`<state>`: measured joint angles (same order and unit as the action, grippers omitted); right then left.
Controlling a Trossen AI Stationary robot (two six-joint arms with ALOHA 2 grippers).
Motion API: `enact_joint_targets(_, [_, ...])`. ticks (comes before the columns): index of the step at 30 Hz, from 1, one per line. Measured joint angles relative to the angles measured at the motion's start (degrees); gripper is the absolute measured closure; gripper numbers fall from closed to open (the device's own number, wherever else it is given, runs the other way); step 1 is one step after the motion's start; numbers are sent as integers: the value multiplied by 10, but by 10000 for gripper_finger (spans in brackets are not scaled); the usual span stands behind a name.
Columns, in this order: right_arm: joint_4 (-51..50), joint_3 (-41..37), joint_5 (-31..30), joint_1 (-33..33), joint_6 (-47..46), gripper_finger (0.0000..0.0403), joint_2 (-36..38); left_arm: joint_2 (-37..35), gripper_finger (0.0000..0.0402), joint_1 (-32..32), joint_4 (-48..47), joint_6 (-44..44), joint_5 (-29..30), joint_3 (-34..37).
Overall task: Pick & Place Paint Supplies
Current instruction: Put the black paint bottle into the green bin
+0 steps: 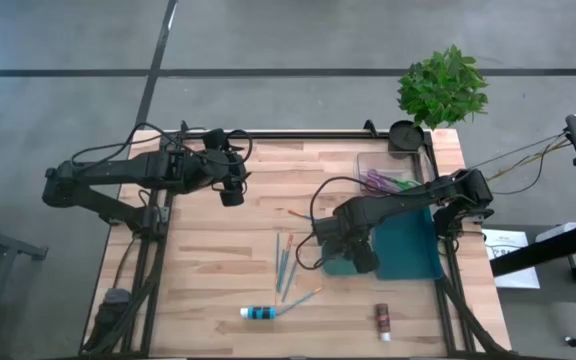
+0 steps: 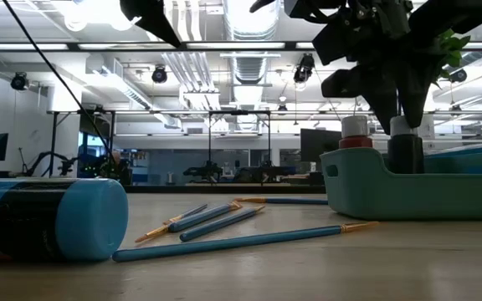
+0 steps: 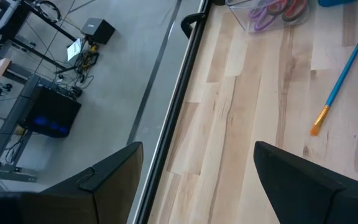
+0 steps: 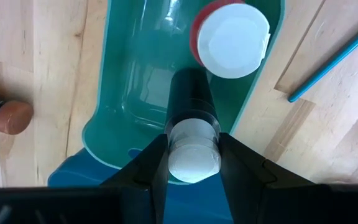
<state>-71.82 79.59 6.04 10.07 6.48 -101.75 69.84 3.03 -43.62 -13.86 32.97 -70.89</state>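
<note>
A teal bin (image 1: pixel 413 245) stands at the table's right. In a smaller teal bin at its left two paint tubes stand cap up: a red one (image 4: pixel 232 40) and a black one (image 4: pixel 190 99) with a white cap. My right gripper (image 4: pixel 193 158) points down over that smaller bin, shut on the black tube. Several blue paintbrushes (image 1: pixel 284 265) lie mid-table. A blue tube (image 1: pixel 260 313) and a brown tube (image 1: pixel 382 320) lie near the front edge. My left gripper (image 1: pixel 232 192) hangs open above the far left of the table, with nothing between its fingers (image 3: pixel 117 174). My right gripper pinches the black tube's white cap (image 4: pixel 193 134) between its two fingers, one on each side. The fingers come from above, pointing down along the tube. The tube stands upright with its lower end inside the smaller bin (image 2: pixel 408 188); whether it touches the bin's floor is hidden.
A clear box (image 1: pixel 383 180) with purple things sits at the far right, a black bowl (image 1: pixel 405 135) and a potted plant (image 1: pixel 443 85) beyond it. One more brush (image 3: pixel 337 87) lies alone toward the far side. Bare wood lies between the brushes and the left arm.
</note>
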Motion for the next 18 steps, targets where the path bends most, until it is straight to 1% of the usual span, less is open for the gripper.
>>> enact_joint_targets(14, [4, 0, -1, 0, 2, 294, 0, 0, 89, 0, 0, 3, 0, 1])
enact_joint_targets(16, [4, 0, -2, 0, 1, 279, 0, 0, 89, 0, 0, 2, 0, 1])
enact_joint_targets(18, [4, 0, -4, 0, -3, 252, 0, 0, 89, 0, 0, 3, 0, 1])
